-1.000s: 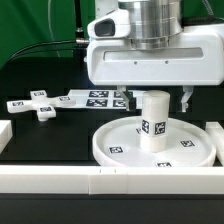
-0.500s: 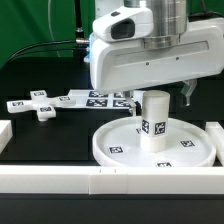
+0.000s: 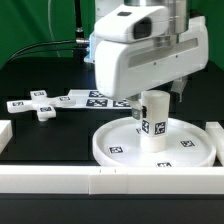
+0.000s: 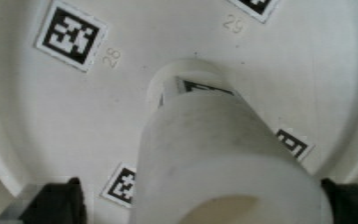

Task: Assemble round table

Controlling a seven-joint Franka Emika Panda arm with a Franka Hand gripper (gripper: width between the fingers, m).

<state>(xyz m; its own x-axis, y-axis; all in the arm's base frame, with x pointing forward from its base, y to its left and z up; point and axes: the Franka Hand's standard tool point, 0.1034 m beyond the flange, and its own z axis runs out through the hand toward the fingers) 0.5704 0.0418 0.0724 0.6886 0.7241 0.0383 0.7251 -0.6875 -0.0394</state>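
The short cylindrical leg (image 3: 153, 125) stands upright in the middle of the large rimmed round disc (image 3: 108, 150). My gripper (image 3: 156, 98) is low over the leg's top, its white body just above the top end. In the wrist view the leg (image 4: 211, 150) rises from the disc (image 4: 51, 110) and fills the space between my gripper's (image 4: 202, 208) two dark fingers (image 4: 55, 200). The jaws stand open on either side of the leg, with a gap showing on one side. The small cross-shaped piece (image 3: 40, 106) lies on the table at the exterior view's left.
The marker board (image 3: 93, 98) lies behind the disc. White border blocks run along the front (image 3: 50, 180), with further blocks at the exterior view's left (image 3: 4, 133) and right (image 3: 214, 130). A green backdrop stands behind.
My gripper has turned about its vertical axis and stayed low over the leg's top. The leg, disc and cross-shaped piece have not moved.
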